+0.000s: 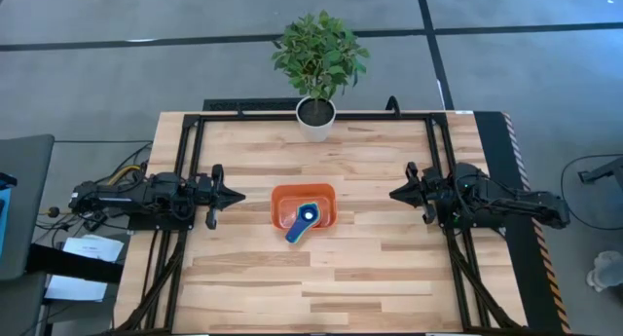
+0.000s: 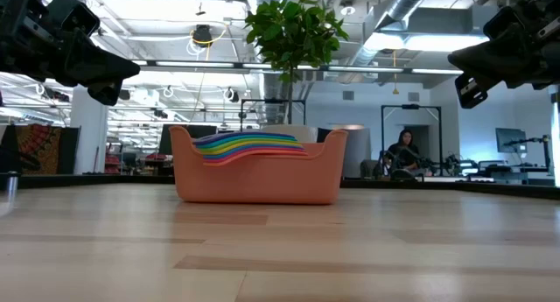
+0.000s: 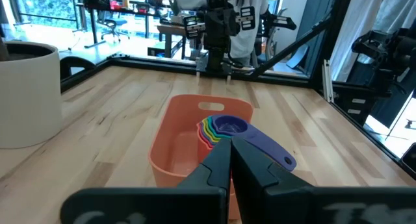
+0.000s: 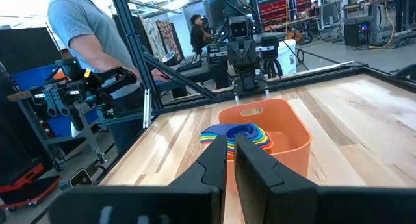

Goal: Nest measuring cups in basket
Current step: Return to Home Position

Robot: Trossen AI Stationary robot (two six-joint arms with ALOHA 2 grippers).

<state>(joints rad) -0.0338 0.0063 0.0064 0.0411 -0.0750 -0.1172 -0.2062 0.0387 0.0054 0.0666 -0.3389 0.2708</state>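
Left claw clenched, right slightly open, both empty: left gripper (image 1: 234, 195) hung left of basket (image 1: 280, 195), right gripper (image 1: 397, 192) right of it, each well apart. Nested cups (image 1: 307, 215) sat inside basket, handles overhanging rim, blue topmost.

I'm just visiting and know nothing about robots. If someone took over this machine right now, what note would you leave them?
Left gripper: shut, empty, left of the basket, clear of it.
Right gripper: slightly open, empty, on its right.
Measuring cups: nested in one stack inside the basket, handles jutting over its rim.
Done: nesting and binning.
Left: apparently only parking the arms.
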